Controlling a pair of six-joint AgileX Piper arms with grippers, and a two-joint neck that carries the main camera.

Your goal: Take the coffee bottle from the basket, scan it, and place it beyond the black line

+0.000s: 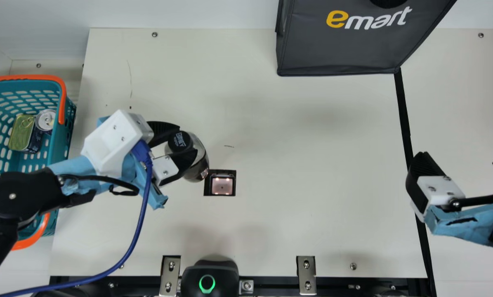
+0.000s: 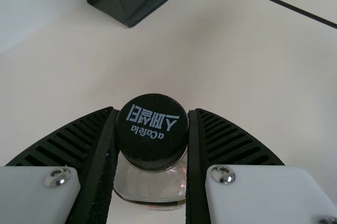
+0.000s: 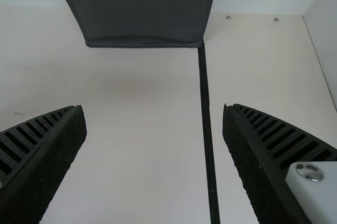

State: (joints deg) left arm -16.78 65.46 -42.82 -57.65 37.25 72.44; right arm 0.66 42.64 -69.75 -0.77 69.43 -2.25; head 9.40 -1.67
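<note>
- Nearest the camera: left arm, slanting across the basket, with a slack blue cable likely to tug if reaching far right.
- In the basket, a round can beside a gold-lidded tin, both upright.
- At the left tool, closed around the black cap of the coffee bottle; tilted, base toward the scanner and just beside it.
- Might swivel or slip from here, being round and smooth and pinched high up; might also fail to read, if turned with the barcode away from the scanner. Could knock the counter if lowered at this tilt, or topple if released so.
- On the cap, pale print, partly in Latin letters; on the dark shopping bag, large orange and white lettering.
- Farther right, the black line, running from the bag's corner; bottle well short of it.
- Over the line, the right tool, spread wide and empty; liable to get bumped if left there during placing.
</note>
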